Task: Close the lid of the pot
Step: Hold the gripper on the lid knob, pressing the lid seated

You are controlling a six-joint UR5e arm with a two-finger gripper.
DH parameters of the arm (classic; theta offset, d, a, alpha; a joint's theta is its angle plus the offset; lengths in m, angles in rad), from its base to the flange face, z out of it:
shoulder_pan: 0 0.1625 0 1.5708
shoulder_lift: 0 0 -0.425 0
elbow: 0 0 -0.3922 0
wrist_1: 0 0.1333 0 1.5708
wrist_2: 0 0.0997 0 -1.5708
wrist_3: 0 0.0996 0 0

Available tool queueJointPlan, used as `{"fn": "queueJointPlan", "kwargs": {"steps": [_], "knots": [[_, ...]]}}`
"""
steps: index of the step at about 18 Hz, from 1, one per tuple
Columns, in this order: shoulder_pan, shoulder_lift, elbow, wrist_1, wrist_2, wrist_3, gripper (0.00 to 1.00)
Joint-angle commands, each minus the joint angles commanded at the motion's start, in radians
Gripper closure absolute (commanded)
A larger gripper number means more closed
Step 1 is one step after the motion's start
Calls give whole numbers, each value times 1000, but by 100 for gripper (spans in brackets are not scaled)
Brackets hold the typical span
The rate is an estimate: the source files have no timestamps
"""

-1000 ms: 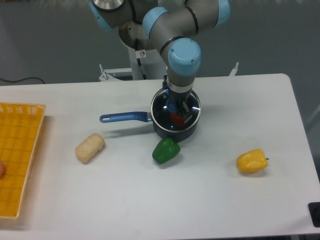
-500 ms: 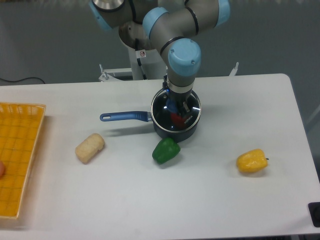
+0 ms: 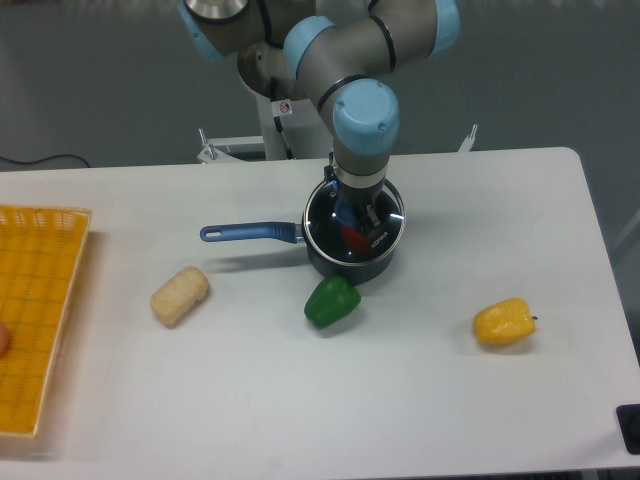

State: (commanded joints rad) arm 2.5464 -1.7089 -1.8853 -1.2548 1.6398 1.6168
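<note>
The pot (image 3: 335,262) is a small dark navy saucepan in the middle of the table, its blue handle (image 3: 250,233) pointing left. The pot lid (image 3: 318,225), clear glass with a silver rim, lies over the pot's mouth, roughly level. Something red shows through the glass. My gripper (image 3: 357,224) reaches straight down from the arm onto the lid's centre, its dark fingers (image 3: 374,236) closed around the knob, which they hide.
A green pepper (image 3: 331,301) lies just in front of the pot. A yellow pepper (image 3: 504,322) sits at the right front and a beige bread roll (image 3: 180,295) at the left front. An orange basket (image 3: 38,330) lies at the left edge.
The wrist and the lid have shifted very slightly, the silver rim now reaching a little farther right. Everything else has stayed put.
</note>
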Motion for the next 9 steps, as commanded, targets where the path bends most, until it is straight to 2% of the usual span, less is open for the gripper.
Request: {"fn": "queueJointPlan", "kwargs": {"steps": [8,9], "knots": [[-5,-3,-3,0,0,-3,38],[-8,-5,-3,0,0,-3,36]]}}
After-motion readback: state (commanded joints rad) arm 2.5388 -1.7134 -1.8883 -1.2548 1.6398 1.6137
